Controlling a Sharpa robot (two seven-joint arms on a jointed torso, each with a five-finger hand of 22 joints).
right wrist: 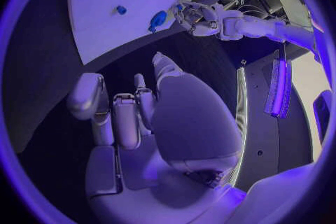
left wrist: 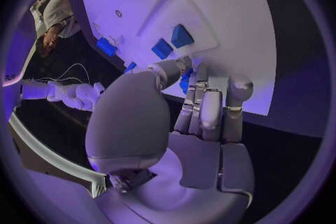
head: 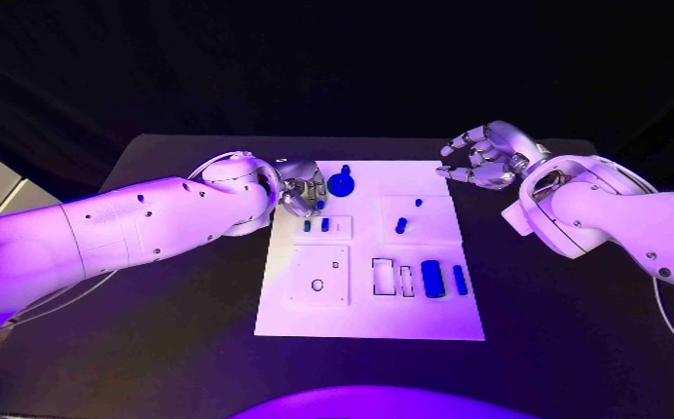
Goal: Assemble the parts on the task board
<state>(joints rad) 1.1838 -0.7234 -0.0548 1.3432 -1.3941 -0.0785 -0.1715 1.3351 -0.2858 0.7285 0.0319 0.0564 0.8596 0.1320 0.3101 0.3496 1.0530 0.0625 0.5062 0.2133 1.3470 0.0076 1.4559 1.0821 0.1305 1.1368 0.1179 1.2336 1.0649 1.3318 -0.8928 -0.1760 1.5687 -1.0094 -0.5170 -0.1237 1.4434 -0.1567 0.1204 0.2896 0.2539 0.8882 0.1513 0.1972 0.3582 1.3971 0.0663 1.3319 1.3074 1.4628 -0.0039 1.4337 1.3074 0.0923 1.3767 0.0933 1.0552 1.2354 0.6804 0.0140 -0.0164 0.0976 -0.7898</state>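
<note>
Violet light washes everything; the task board glares pale against a dim black desk. Background at twelve o'clock is dark. Wrist views bend straight edges, rims blurred.

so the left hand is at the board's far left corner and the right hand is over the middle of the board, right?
Not quite. The left hand is at the far left corner of the board, but the right hand is not over its middle: the head view shows it off the board's far right corner, above the black table, holding nothing.
</note>
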